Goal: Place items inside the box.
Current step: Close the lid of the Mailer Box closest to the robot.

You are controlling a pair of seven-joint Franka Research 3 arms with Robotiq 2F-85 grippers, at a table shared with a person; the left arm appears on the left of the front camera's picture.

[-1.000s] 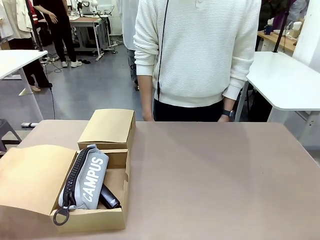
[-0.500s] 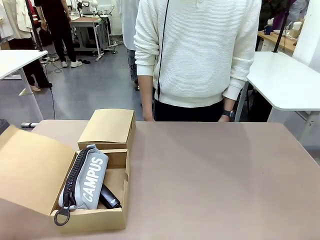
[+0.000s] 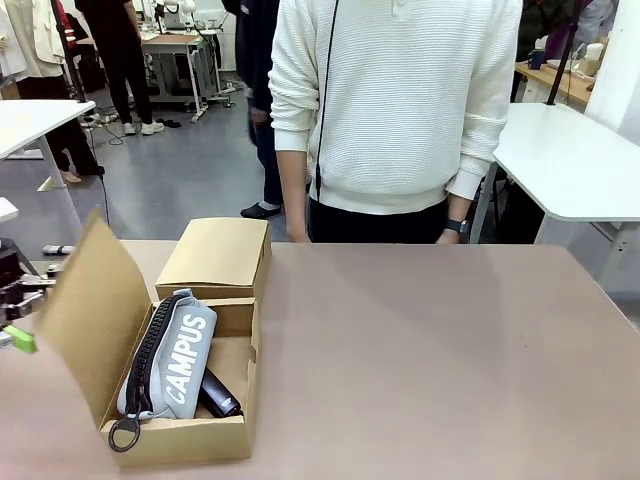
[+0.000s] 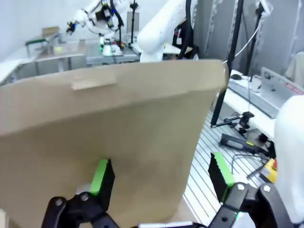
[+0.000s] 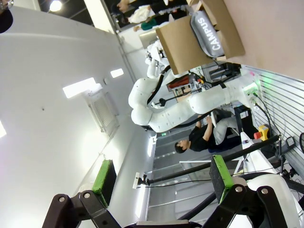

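Packing looks done, closing is the step in hand; the box (image 3: 180, 435) sits lower left of the front view, with the CAMPUS pouch (image 3: 172, 355) lying lengthwise inside and a black item (image 3: 218, 392) tucked beside it on the right (stapler or marker, I cannot tell which).

My left gripper (image 3: 18, 337) is at the far left edge of the front view, just outside the raised lid (image 3: 85, 305); the lid stands tilted, roughly halfway up. In the left wrist view my fingers (image 4: 100, 176) are spread wide, with the lid's outer face (image 4: 109, 137) right in front of them and overlapping the left pad; nothing is pinched, and contact looks like a push at most, not confirmed.

My right gripper (image 5: 161, 178) is fully open, holding nothing, and faces away from the work; its view catches the box (image 5: 202, 35) small in the upper right.

Next move, as I judge it: carry the lid up and over to the right until it drops onto the walls; the pouch's zip ring (image 3: 122, 434) hangs over the near wall and may foul the front flap.

Room: a second, shut box (image 3: 218, 256) touches the far end, so no slack there; the table (image 3: 450, 360) to the right is bare; the person (image 3: 395, 110) stands at the far edge, hands down.
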